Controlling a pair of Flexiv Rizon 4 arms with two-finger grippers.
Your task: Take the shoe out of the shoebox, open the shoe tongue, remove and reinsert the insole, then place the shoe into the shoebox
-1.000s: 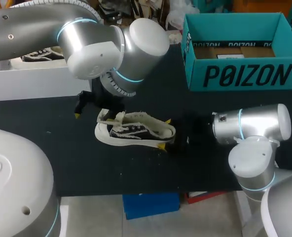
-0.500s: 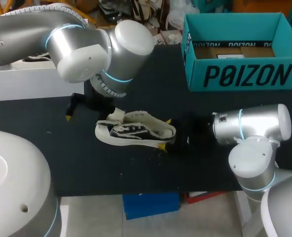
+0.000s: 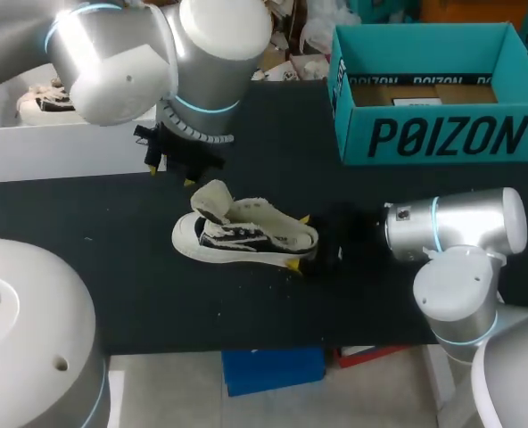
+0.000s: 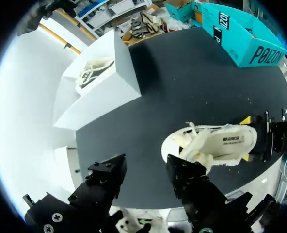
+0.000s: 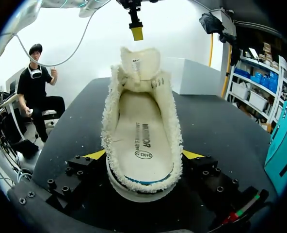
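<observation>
Seemingly the tongue step is done: at far left, the left gripper [image 3: 170, 169] hangs above the worktop [image 3: 112, 259], fingers apart and empty. Mid-worktop lies the shoe [image 3: 246, 234], tongue [image 3: 212, 198] stood up, insole [image 5: 141, 131] in place. The right gripper [image 3: 298, 241] clamps its heel from both sides. Far right stands the shoebox [image 3: 442, 134]. Next, probably, the left gripper dips in and pinches the insole's edge.

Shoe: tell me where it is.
In the head view the shoe lies centrally on the black table, heel in the right gripper, toe near the open left gripper.
</observation>
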